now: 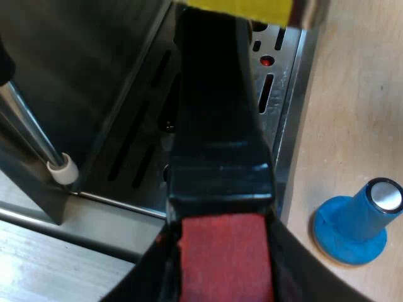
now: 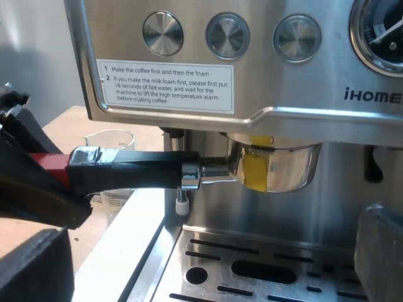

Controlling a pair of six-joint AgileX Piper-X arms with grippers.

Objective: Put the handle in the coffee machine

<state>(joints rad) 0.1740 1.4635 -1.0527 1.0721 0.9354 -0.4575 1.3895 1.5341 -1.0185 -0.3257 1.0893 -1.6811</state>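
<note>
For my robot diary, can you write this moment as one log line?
left gripper: shut on handle | holder: under brew head of espresso machine | right gripper: open, empty | blue tamper: standing on table

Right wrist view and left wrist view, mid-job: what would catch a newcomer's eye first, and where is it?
The metal holder with its yellow patch sits up under the front of the espresso machine, its dark handle sticking out level. The left gripper is closed on the handle's red end. A blue tamper stands on the wooden table beside the machine.
</note>
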